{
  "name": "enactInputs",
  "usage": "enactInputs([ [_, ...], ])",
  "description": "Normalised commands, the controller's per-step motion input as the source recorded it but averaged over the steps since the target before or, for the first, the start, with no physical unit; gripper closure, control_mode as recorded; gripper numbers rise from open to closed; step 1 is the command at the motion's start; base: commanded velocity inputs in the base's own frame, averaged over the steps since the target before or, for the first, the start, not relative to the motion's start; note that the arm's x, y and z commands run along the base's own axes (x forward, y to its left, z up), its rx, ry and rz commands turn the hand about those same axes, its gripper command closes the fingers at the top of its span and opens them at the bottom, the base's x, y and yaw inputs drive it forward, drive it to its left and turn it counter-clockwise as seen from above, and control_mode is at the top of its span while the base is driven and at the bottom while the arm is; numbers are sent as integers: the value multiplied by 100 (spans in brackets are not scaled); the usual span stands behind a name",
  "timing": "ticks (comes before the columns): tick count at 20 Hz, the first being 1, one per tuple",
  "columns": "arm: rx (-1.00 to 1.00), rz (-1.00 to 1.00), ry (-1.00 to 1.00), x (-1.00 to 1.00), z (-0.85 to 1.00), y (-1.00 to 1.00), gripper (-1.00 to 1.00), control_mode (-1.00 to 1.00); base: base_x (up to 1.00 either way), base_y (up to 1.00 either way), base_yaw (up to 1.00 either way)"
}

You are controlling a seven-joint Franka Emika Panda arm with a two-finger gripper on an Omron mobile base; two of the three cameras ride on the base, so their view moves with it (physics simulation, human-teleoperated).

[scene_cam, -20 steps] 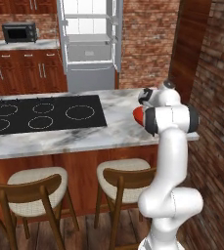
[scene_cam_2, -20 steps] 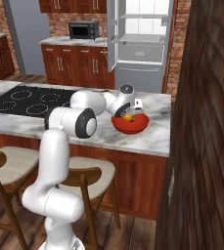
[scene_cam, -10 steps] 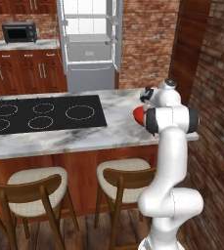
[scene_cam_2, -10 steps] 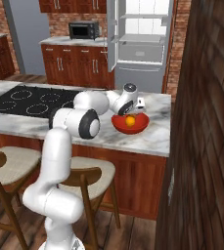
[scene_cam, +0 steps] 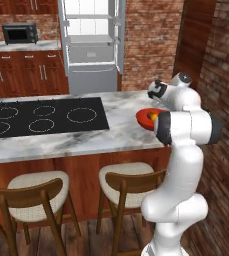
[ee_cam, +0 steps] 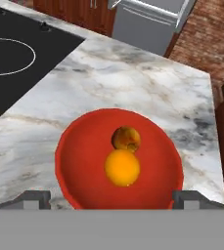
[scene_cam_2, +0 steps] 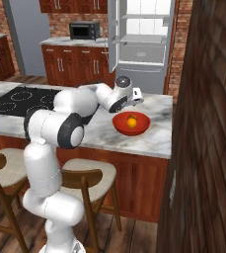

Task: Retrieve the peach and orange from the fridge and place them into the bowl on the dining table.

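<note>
The jaws [ee_cam: 111, 200] were spread wide and held nothing. They hung just above the red bowl [ee_cam: 79, 146], which sat on the marble surface [ee_cam: 133, 83] near its end. The orange [ee_cam: 122, 167] and the peach [ee_cam: 126, 138] lay touching in the bowl, right under the jaws. Both fruits looked to be home, so the next move was likely just up and away. Behind, the fridge [scene_cam: 93, 45] stood open.

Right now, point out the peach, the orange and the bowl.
peach [ee_cam: 126, 138], hand view, middle of its visible top, lying in the bowl.
orange [ee_cam: 122, 167], hand view, centre of the fruit, just in front of the peach.
bowl [ee_cam: 74, 146], hand view, bare red inner wall on the left side.
</note>
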Motion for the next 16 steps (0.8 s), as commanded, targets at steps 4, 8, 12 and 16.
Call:
enactInputs([
  [4, -23, 11, -38, -100, 94, 60, -100, -100, 0, 0, 0],
  [8, -25, 16, -30, -100, 97, 61, -100, -100, 0, 0, 0],
  [12, -23, 17, -27, -100, 100, 57, -100, -100, 0, 0, 0],
  [16, -16, 16, -14, -90, 100, 52, -100, -100, 0, 0, 0],
])
